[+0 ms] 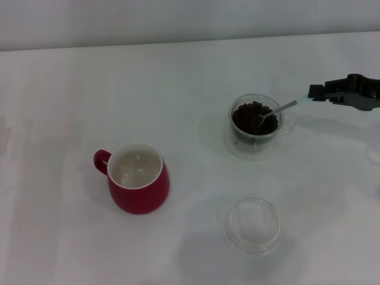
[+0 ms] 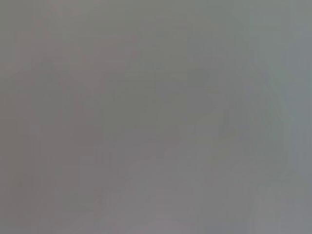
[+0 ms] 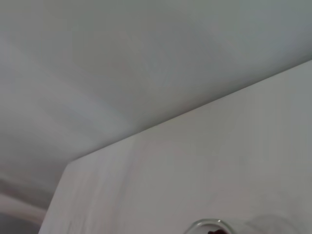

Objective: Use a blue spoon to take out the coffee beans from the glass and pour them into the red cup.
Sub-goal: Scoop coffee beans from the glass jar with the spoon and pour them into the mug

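Note:
The glass (image 1: 256,126) stands on its clear saucer right of centre in the head view, filled with dark coffee beans (image 1: 249,116). The blue spoon (image 1: 284,107) has its metal bowl down among the beans and its stem slanting up to the right. My right gripper (image 1: 313,94) is shut on the spoon's pale blue handle, just right of the glass. The red cup (image 1: 138,177), white inside and holding no beans, stands at the left with its handle to the left. The glass rim (image 3: 208,225) shows at the edge of the right wrist view. My left gripper is out of view.
A shallow clear glass dish (image 1: 253,224) lies near the front, below the glass. The white table (image 1: 190,71) runs back to a pale wall. The left wrist view shows only a blank grey surface.

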You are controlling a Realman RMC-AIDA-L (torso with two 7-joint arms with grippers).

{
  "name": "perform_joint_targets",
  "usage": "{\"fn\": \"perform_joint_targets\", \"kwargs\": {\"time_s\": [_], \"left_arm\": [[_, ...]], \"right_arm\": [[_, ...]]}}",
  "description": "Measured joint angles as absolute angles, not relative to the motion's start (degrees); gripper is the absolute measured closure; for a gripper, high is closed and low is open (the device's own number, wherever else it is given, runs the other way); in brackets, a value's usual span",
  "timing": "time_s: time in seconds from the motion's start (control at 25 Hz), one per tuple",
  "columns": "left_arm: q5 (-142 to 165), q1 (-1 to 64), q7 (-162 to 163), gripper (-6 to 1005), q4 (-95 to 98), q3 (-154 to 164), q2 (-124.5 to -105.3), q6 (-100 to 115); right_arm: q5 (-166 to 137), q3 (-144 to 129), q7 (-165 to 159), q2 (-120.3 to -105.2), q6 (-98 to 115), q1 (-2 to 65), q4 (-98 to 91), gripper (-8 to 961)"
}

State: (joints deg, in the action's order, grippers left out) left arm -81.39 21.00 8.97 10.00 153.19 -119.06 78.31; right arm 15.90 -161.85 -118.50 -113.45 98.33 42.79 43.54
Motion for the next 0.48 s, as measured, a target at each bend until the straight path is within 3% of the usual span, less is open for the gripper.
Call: {"fn": "perform_joint_targets", "kwargs": {"time_s": [0.2, 0.48], "left_arm": [[-81.4, 20.8, 9.6, 108, 9.6, 153.2, -119.02, 78.3], [-81.4, 20.9, 11.2, 107, 8.7, 153.2, -119.00, 78.3]], "right_arm": [[16.2, -161.8, -120.4, -113.13, 96.6, 42.3, 43.0, 781], [17.0, -161.8, -120.9, -111.27, 95.9, 40.6, 38.6, 779]]}}
